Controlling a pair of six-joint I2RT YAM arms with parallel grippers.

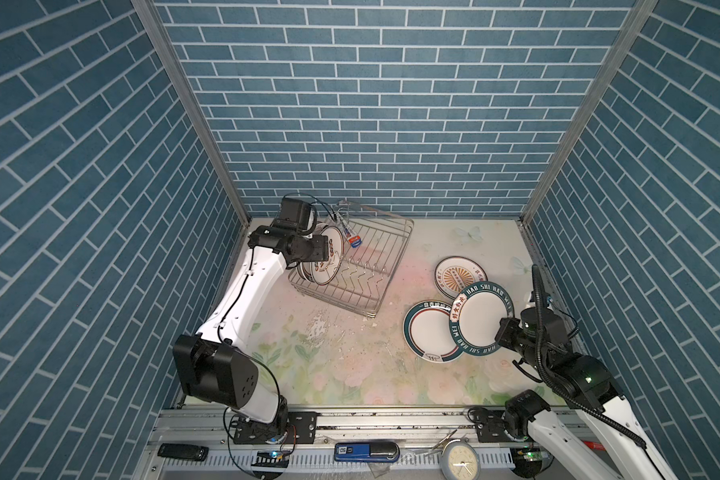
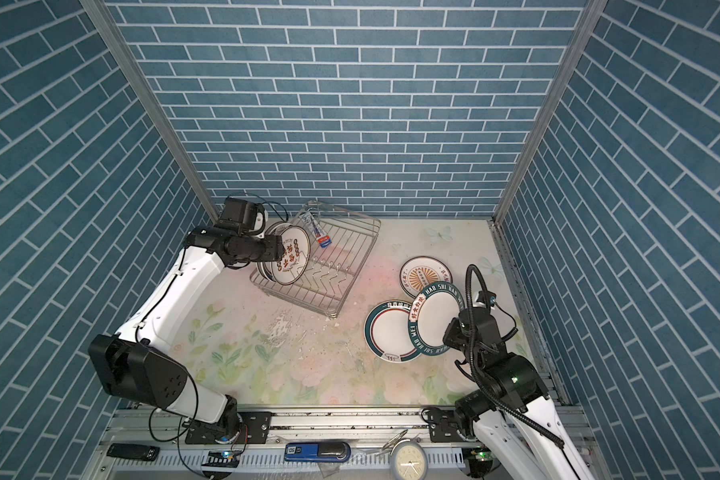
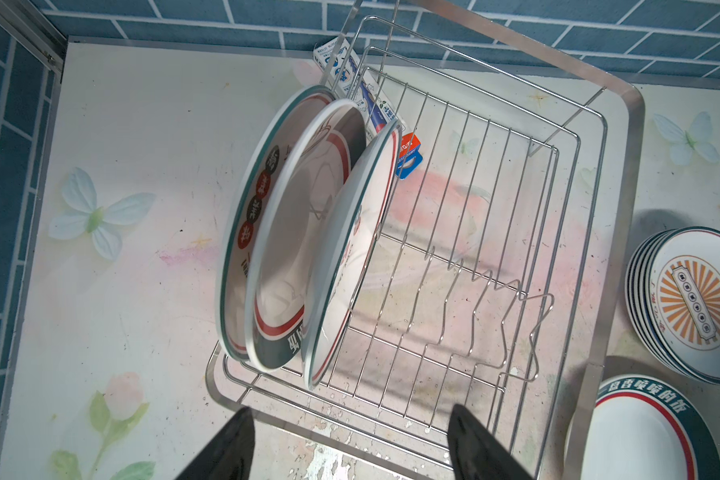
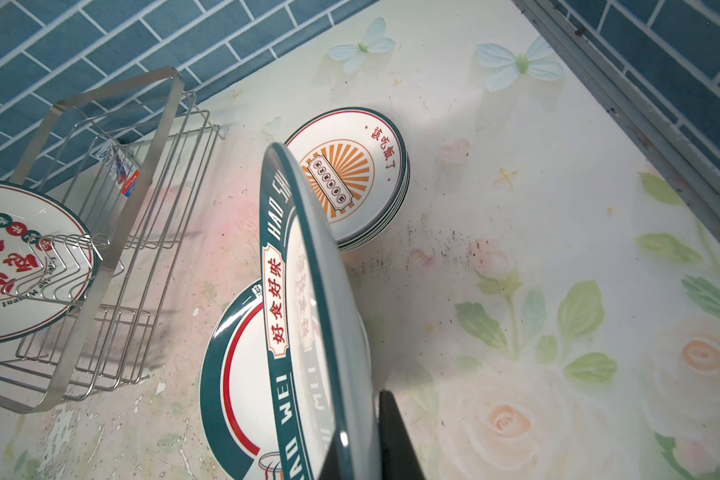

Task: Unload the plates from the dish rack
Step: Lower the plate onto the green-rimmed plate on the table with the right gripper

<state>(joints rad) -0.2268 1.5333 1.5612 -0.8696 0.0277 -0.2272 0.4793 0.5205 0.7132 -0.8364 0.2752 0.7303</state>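
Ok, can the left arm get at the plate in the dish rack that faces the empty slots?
Probably yes. The left arm hovers by the dish rack with jaws open and empty, and that plate stands on edge, its upper rim exposed, nothing on its right but bare wire.

Left arm (image 1: 250, 291) and right arm (image 1: 558, 436) show white shells, black joints, cables.

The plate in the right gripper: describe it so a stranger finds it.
On the right of the floral table, beside the sunburst stack, the right gripper holds a tilted plate over a flat red-ringed plate. Only its teal rim reads HAO SHI HAO WEI.
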